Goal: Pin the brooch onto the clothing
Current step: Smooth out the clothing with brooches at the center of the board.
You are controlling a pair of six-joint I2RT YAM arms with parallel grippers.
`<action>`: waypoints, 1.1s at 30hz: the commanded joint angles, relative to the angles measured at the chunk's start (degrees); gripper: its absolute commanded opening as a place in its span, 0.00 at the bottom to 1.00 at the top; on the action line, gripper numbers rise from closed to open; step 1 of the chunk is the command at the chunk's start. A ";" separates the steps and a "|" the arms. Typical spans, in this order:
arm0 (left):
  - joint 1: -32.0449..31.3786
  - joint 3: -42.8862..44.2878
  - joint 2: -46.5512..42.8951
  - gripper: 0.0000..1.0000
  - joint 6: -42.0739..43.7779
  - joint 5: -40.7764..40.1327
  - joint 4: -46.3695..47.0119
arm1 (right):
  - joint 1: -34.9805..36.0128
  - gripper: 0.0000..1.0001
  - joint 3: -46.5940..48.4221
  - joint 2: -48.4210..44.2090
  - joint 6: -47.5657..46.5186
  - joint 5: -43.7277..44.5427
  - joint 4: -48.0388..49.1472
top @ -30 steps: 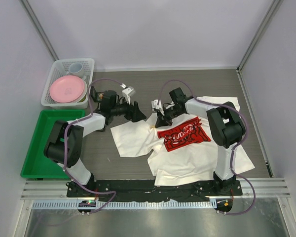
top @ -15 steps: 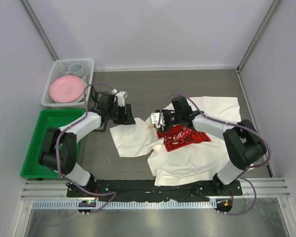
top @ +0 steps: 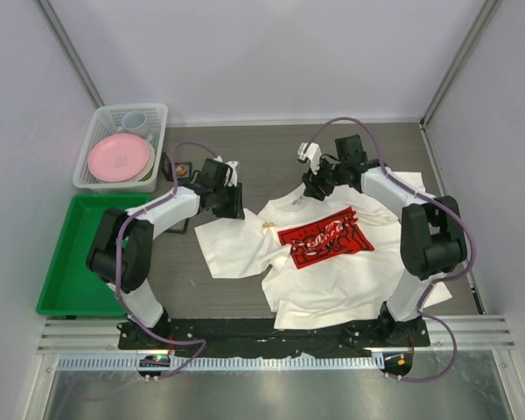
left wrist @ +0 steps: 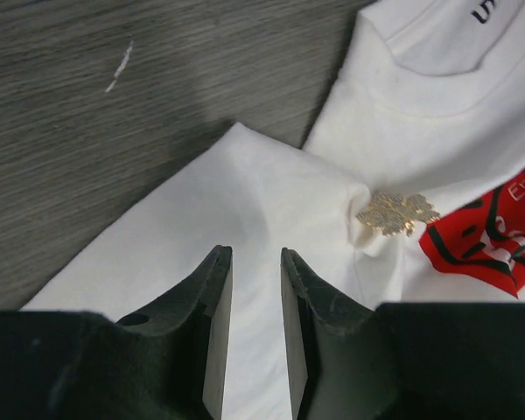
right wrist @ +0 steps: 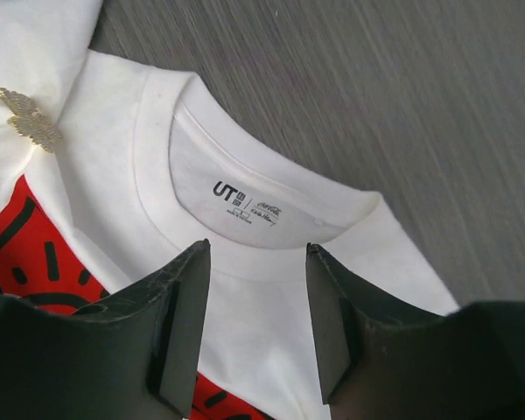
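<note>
The clothing (top: 332, 262), a white T-shirt with a red chest print, lies spread on the table, collar away from the arms. The small gold brooch (top: 268, 227) sits on a pucker of cloth by the shirt's left shoulder, beside the red print; it also shows as the brooch (left wrist: 397, 213) and the brooch (right wrist: 28, 118) in the wrist views. My left gripper (top: 230, 199) (left wrist: 254, 254) hovers over the left sleeve, its jaws open a narrow gap, empty. My right gripper (top: 318, 186) (right wrist: 257, 247) stands open just below the collar, holding nothing.
A white basket (top: 92, 166) with a pink plate and a cup stands at the back left. A green tray (top: 57, 280) lies along the left edge. A small dark box (top: 184, 168) sits behind the left gripper. Walls close in on three sides.
My right gripper opened, left the brooch spot and moved back-right to the collar. The shirt's neck now lies flat. My left gripper moved down and its jaws narrowed.
</note>
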 commanded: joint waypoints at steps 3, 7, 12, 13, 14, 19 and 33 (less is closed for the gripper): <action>0.36 4.80 6.03 0.29 -0.28 -5.12 -6.37 | -1.83 0.47 4.64 8.56 9.75 3.91 -4.21; 1.41 6.46 9.37 0.20 1.48 -6.00 -8.74 | -3.50 0.45 5.87 12.52 11.25 5.85 -4.47; 5.89 13.92 17.52 0.18 3.76 -8.03 -14.36 | -6.75 0.43 8.86 17.09 14.76 7.78 -4.48; 7.55 16.20 19.46 0.17 3.85 -8.03 -15.68 | -7.11 0.42 9.56 18.93 15.29 8.92 -4.56; 8.44 18.40 21.05 0.15 4.03 -7.77 -18.48 | -7.63 0.41 11.39 19.73 16.25 9.45 -4.48; 12.83 28.34 26.60 0.12 4.64 -6.27 -21.31 | -10.71 0.41 18.26 24.48 23.02 12.26 -5.53; 13.46 30.20 9.12 0.50 15.01 -4.58 -13.50 | -12.12 0.63 23.02 10.53 29.80 2.78 -6.59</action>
